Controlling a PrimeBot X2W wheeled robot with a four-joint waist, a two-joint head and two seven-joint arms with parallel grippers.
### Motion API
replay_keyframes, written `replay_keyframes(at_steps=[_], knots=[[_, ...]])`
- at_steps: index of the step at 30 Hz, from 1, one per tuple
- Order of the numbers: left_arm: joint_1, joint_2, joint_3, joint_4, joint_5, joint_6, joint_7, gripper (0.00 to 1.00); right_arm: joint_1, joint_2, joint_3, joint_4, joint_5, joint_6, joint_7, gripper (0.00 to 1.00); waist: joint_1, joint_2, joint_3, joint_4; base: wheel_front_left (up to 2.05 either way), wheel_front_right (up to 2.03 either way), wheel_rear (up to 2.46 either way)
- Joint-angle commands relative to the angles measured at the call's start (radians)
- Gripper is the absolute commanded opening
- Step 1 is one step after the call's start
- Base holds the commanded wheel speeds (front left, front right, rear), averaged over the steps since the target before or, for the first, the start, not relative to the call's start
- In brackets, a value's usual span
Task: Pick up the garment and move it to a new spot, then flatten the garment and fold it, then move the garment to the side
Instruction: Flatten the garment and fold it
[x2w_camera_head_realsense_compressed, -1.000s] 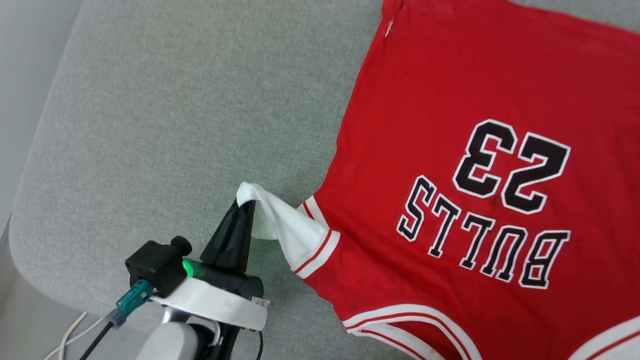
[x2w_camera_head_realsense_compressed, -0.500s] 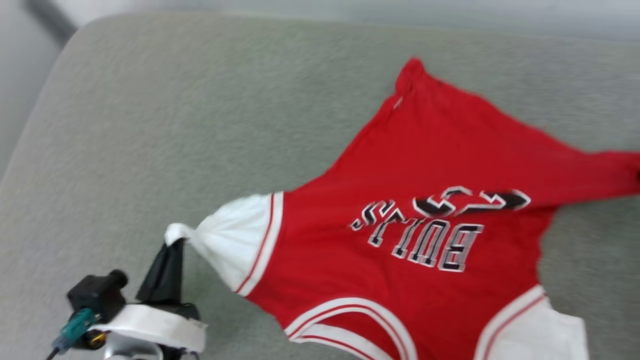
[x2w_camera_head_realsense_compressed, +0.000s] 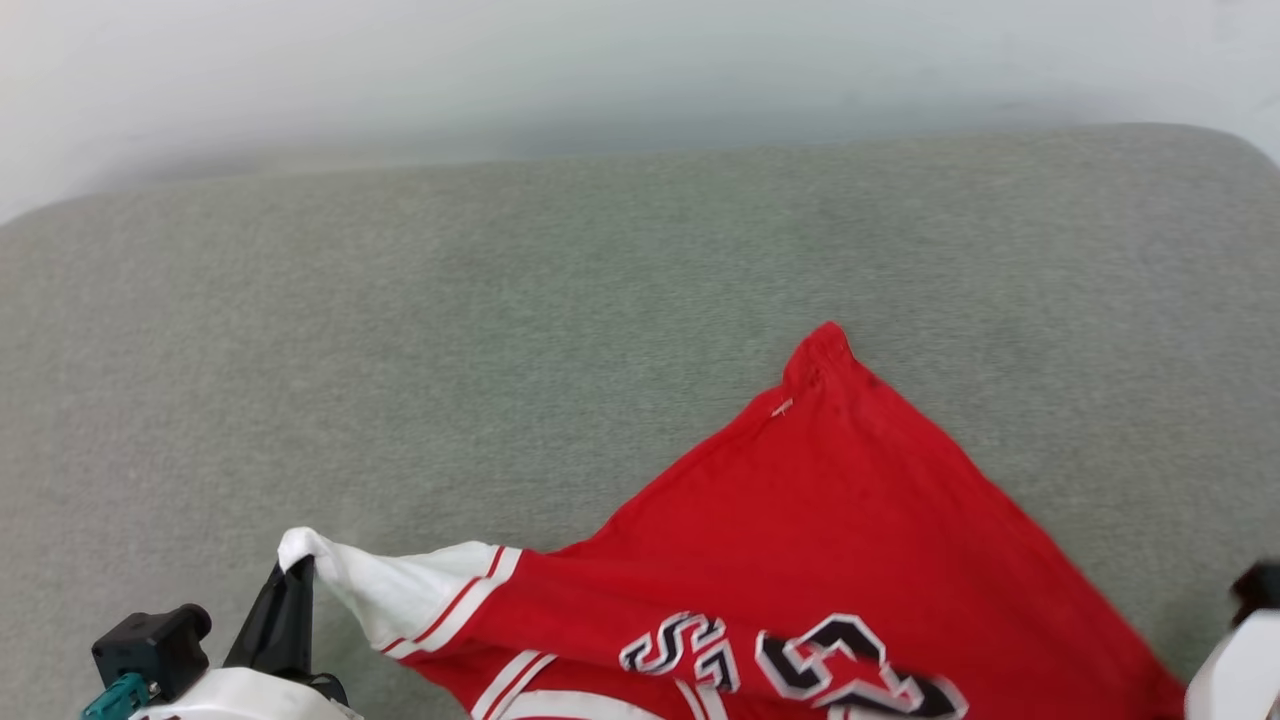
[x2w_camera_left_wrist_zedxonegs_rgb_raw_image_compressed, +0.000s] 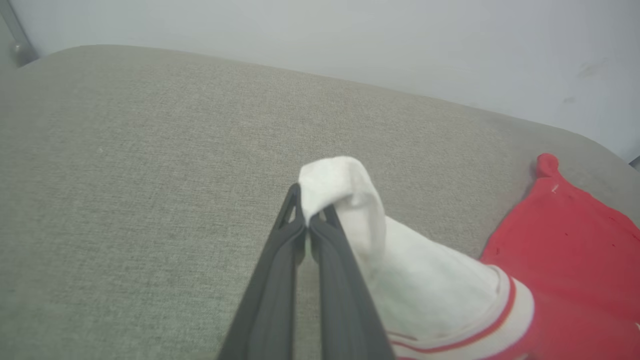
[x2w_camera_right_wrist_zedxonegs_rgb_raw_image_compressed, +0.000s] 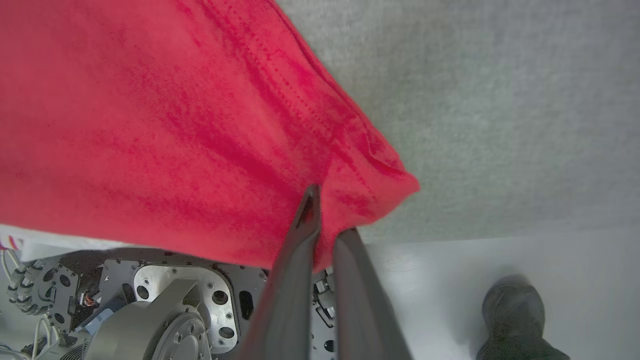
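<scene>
The garment (x2w_camera_head_realsense_compressed: 830, 530), red with white sleeves and black-and-white print, lies stretched between my two arms, mostly on the grey cushion (x2w_camera_head_realsense_compressed: 500, 330). At the lower left of the head view my left gripper (x2w_camera_head_realsense_compressed: 295, 570) is shut on the tip of the white sleeve (x2w_camera_head_realsense_compressed: 400, 590). The left wrist view has that gripper (x2w_camera_left_wrist_zedxonegs_rgb_raw_image_compressed: 306, 210) pinching the bunched white sleeve (x2w_camera_left_wrist_zedxonegs_rgb_raw_image_compressed: 350, 200), with red cloth (x2w_camera_left_wrist_zedxonegs_rgb_raw_image_compressed: 565, 250) to the right. My right gripper (x2w_camera_right_wrist_zedxonegs_rgb_raw_image_compressed: 320, 210) is shut on a corner of the red hem (x2w_camera_right_wrist_zedxonegs_rgb_raw_image_compressed: 360, 190). A hem corner (x2w_camera_head_realsense_compressed: 825, 345) still points toward the far side.
A pale wall (x2w_camera_head_realsense_compressed: 600, 70) rises behind the cushion's far edge. In the right wrist view my own metal base (x2w_camera_right_wrist_zedxonegs_rgb_raw_image_compressed: 165, 305) sits beneath the cloth, and a dark shoe (x2w_camera_right_wrist_zedxonegs_rgb_raw_image_compressed: 515, 310) stands on the white floor to the right. The right wrist's pale casing (x2w_camera_head_realsense_compressed: 1245, 660) shows at the head view's lower right.
The head camera has tilted up, bringing the wall into view. The garment has been drawn toward me, now stretched taut between both shut grippers; its print has slid to the bottom edge.
</scene>
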Motion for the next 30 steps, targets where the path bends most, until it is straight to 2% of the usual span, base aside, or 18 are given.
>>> replay_keyframes(at_steps=[1,2,3,4,7,11,16,19,21,24,30], knots=[[0.007,0.006,0.0,-0.004,-0.005,0.005,0.003,0.0,0.018,0.015,-0.004,-0.001,0.001,-0.001,-0.009,0.0,0.0001,-0.0001,-0.018,-0.025,0.0,0.0,0.0],[0.009,0.006,-0.001,-0.006,-0.005,0.007,0.005,0.0,0.04,0.033,-0.005,0.002,0.001,-0.001,-0.023,0.01,0.0001,-0.0001,-0.018,-0.031,0.0,0.0,0.0],[0.01,0.007,-0.002,-0.009,-0.004,0.007,0.008,0.0,0.055,0.055,-0.013,0.005,0.001,-0.001,-0.046,0.37,0.0001,-0.0001,-0.018,-0.036,0.0,0.0,0.0],[0.011,0.006,-0.006,-0.012,-0.002,0.008,0.01,0.0,0.066,0.074,-0.024,0.01,-0.003,-0.001,-0.076,1.0,0.0001,-0.0001,-0.018,-0.039,0.0,0.0,0.0],[0.012,0.004,-0.013,-0.024,0.0,0.011,0.018,0.0,0.084,0.117,-0.029,0.008,0.003,-0.001,-0.182,1.0,0.0001,-0.0001,-0.02,-0.045,0.0,0.0,0.0],[0.012,0.005,-0.023,-0.045,0.005,0.015,0.026,0.0,0.051,0.129,-0.034,0.01,-0.031,-0.001,-0.399,1.0,0.0001,-0.0001,-0.022,-0.046,0.0,0.0,0.0],[-0.01,0.002,-0.042,-0.078,0.014,0.016,0.039,0.0,-0.06,0.155,-0.039,0.056,-0.059,-0.001,-0.726,1.0,0.0001,-0.0001,-0.009,-0.031,0.0,0.0,0.0],[-0.03,0.0,-0.053,-0.099,0.02,0.015,0.042,0.0,-0.145,0.139,0.004,0.106,-0.04,-0.001,-0.842,1.0,0.0001,-0.0001,0.012,-0.014,0.0,0.0,0.0],[-0.05,-0.002,-0.062,-0.112,0.025,0.012,0.041,0.0,-0.212,0.114,0.043,0.143,-0.024,-0.001,-0.862,1.0,0.0001,-0.0001,0.033,0.002,0.0,0.0,0.0],[-0.083,-0.009,-0.079,-0.119,0.034,0.002,0.031,0.0,-0.315,0.062,0.123,0.195,0.003,-0.001,-0.805,1.0,0.0001,-0.0001,0.066,0.028,0.0,0.0,0.0],[-0.157,-0.023,-0.112,-0.12,0.049,-0.02,0.02,0.0,-0.521,-0.028,0.242,0.264,0.047,-0.001,-0.498,1.0,0.0001,-0.0001,0.138,0.082,0.0,0.0,0.0]])
